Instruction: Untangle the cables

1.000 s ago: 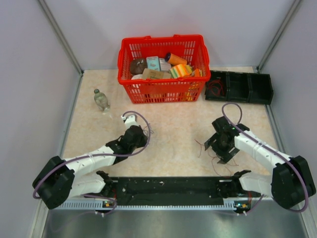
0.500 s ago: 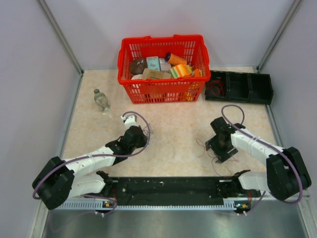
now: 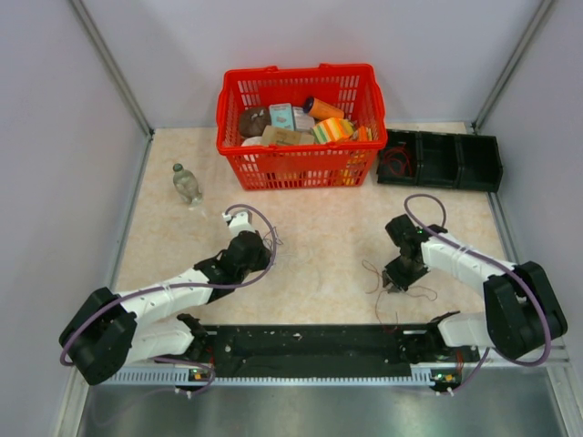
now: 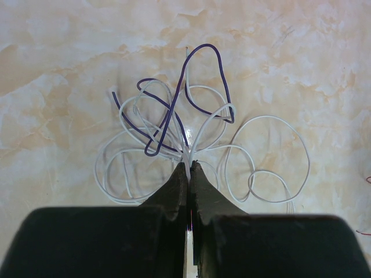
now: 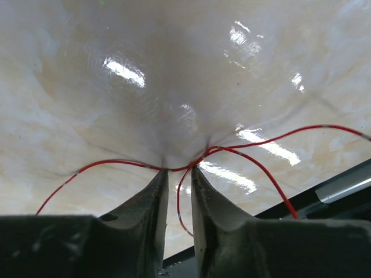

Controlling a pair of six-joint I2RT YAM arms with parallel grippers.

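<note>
1. White and purple wires [image 4: 179, 145] lie on the marbled table [image 3: 310, 228], left of centre. They are one knot of crossing loops, so that bundle is not yet separated.
2. Left gripper [image 4: 188, 165]: the jaws are pressed together on the point where these strands meet, holding the bundle down against the table.
3. Red wires [image 5: 116, 162] lie apart from that bundle, on the right side near the front rail, spread in loose curves.
4. Right gripper [image 5: 177, 171]: its tips rest on the table with only a narrow gap between them. One red strand crosses right at the tips and a loop drops between the jaws, which have not yet pinched it.
5. Judgement: the red strands already seem to be out of the white and purple knot. Most of the work is left, since that knot needs pulling apart and the red ones are loosely crossed.
6. Compared with a second ago, the right arm has come down a little to the table, and its jaws have gone from wide to almost together. The left arm, red basket [image 3: 296, 114], black bins [image 3: 455, 164] and bottle [image 3: 187, 184] have not moved.
</note>
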